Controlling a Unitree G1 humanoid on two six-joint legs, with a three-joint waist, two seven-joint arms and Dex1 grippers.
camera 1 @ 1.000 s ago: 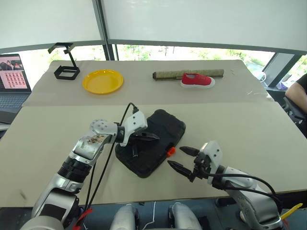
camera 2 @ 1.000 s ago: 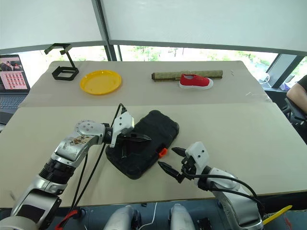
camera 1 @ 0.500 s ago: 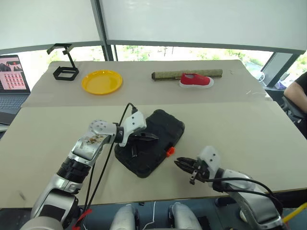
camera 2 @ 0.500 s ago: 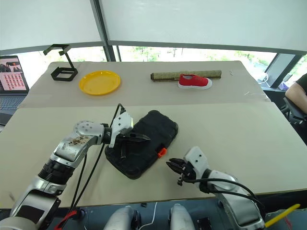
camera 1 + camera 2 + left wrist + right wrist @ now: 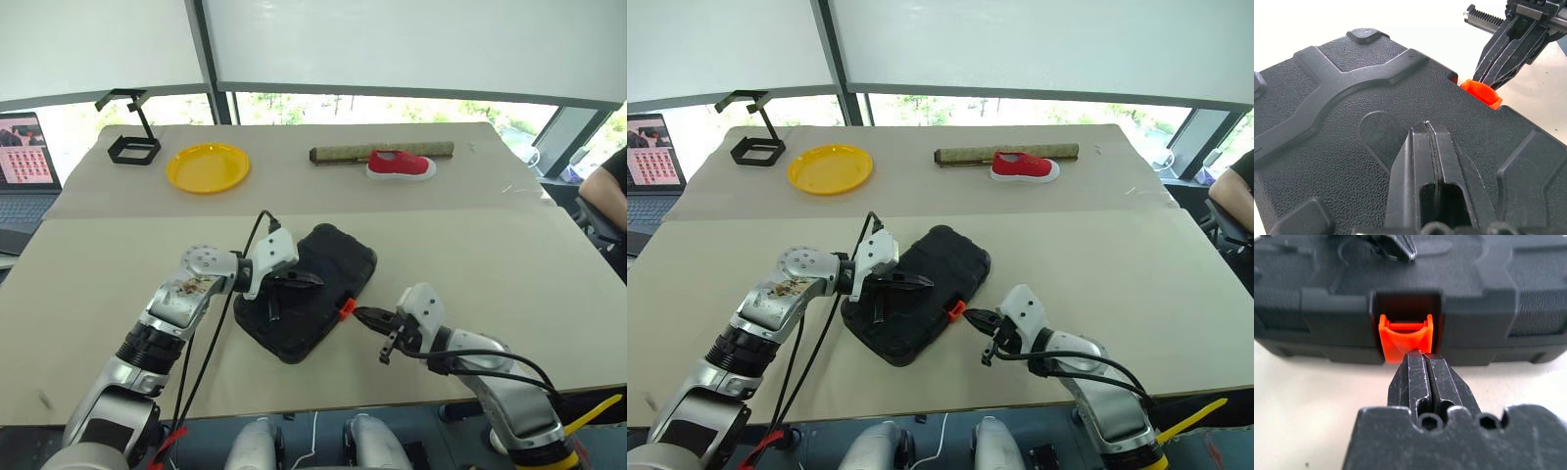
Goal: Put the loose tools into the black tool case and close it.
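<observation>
Closed case, both end effectors on it

The right end effector (image 5: pixel 1418 363), fingers together, tips at the orange latch (image 5: pixel 1405 337) directly ahead; beyond it, the left end effector (image 5: pixel 1428 128), also closed, presses on the case (image 5: pixel 312 304) lid on the surface (image 5: pixel 470 255).

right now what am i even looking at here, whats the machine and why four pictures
It is a two-armed humanoid robot at a table. Two pictures come from its head cameras, looking down over the arms; the other two come from cameras on each wrist.

On the table lies a shut black tool case with an orange latch. The left pincer, shut, rests on the case's lid. The right pincer, also shut and holding nothing, has its tips at the latch.

Further back are a yellow plate, a red shoe, a long bar and a black wire stand.
</observation>
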